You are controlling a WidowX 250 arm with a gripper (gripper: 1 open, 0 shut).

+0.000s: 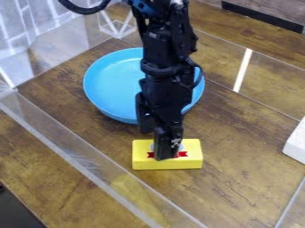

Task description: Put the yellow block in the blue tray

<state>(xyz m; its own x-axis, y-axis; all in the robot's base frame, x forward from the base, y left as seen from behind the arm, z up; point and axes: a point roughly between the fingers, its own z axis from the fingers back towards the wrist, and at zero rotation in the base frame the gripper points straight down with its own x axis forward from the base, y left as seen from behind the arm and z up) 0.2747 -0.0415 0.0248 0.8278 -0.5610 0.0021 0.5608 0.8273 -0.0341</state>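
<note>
**A:** How did the claw (167, 147) stand?

**B:** It pointed straight down over the block (167, 155), its dark fingers (168, 142) low against the block's top. The jaws were spread as wide as they go. From this one view I could not tell whether the tips touched the block or flanked it, and nothing was gripped or lifted.

**A:** And the block?

**B:** One yellow block, lying flat on the table (238, 178), with red marks showing on its top at either side of the fingers. It sat near the front of the wood surface, just in front of the tray (110, 85), apart from it and not inside.

**A:** How many trays?

**B:** One, round and bright blue, with a raised rim. It lay behind the block, and the arm (167, 71) rose in front of its right part, hiding that side. The part of the bowl that showed held nothing.

**A:** Anything else?

**B:** One black arm, one wooden table. A single white object (297, 141) was cut off by the right edge, well apart from the block. Clear panels (48, 116) stood along the left and near sides of the table.
</note>
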